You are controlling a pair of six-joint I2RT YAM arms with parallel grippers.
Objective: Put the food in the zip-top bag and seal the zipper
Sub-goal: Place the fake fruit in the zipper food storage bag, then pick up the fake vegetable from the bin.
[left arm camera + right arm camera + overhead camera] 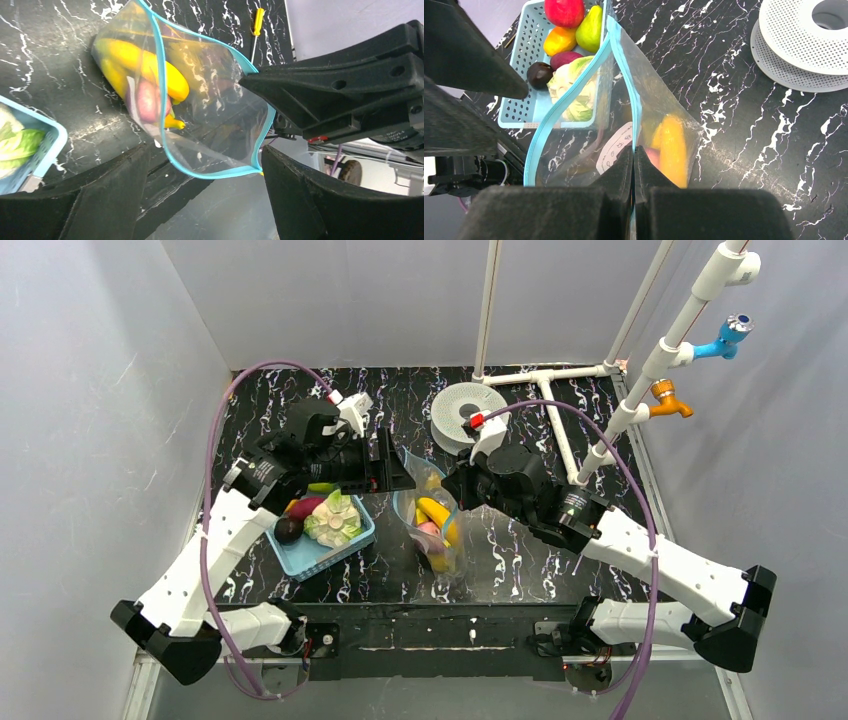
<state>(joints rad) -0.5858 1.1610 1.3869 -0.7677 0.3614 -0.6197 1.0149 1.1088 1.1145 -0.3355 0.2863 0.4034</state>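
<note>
The clear zip-top bag (437, 540) stands in the middle of the table with its mouth open. It holds a yellow banana (145, 65) and a red fruit (148, 100). My right gripper (634, 155) is shut on the light-blue zipper (636, 107) at one side of the mouth. My left gripper (210, 200) is open, and the zipper (215, 174) of the far rim hangs between its fingers (325, 200), touching the right one. The red fruit (566, 11), green piece (590, 29), orange fruit (559, 40), eggplant (540, 74) and cabbage (574, 92) lie in the basket.
The blue lattice basket (300, 560) sits just left of the bag. A white perforated spool (465, 410) lies behind it, beside a white pipe frame (545, 380) with blue (728, 338) and orange (668, 400) taps. A yellow-handled screwdriver (257, 22) lies past the bag.
</note>
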